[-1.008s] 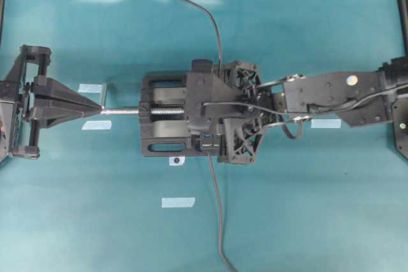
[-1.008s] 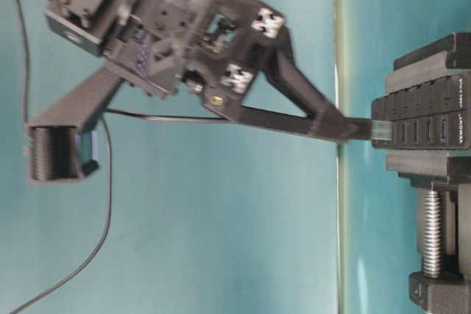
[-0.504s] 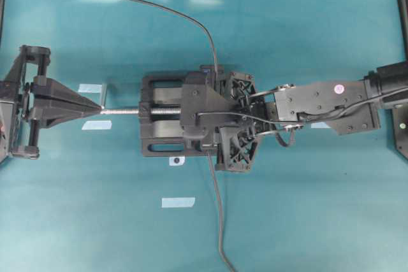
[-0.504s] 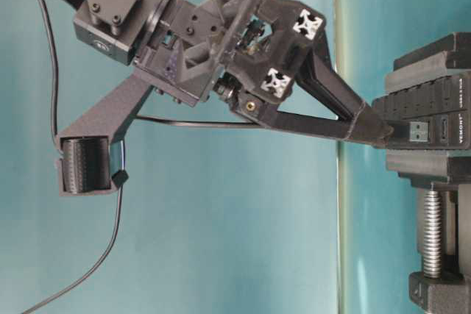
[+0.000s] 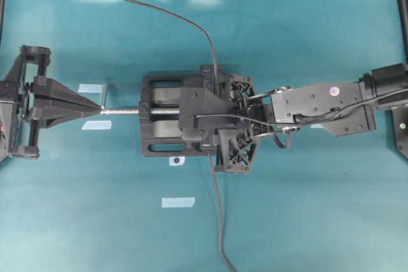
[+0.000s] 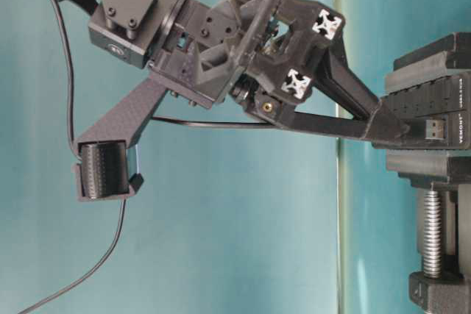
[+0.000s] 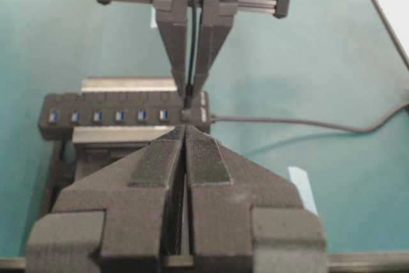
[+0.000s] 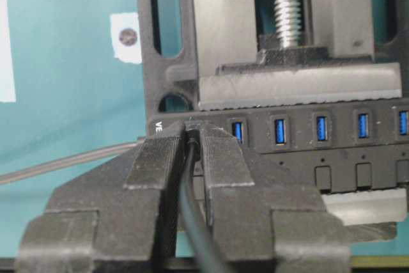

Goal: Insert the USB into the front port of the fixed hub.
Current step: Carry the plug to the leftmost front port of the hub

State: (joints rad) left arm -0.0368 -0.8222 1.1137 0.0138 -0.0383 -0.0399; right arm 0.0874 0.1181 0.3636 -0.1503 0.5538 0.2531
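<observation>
USB [image 6: 437, 128] at hub's [image 8: 332, 139] end port

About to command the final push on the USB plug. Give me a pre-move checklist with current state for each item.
1. Right hand gripping the USB plug: ok, jaws closed on it with the cable running back between the fingers.
2. Plug at the end port of the fixed hub: ok, it sits at the port nearest the label end.
3. Plug fully seated: not yet, its metal shell shows outside the port.
4. Hub held firm: ok, clamped in the vise.
5. Left hand out of the way: ok, shut and empty, short of the hub.
6. Hub's own cable free of the right hand: ok, it leads off to the side.
</observation>
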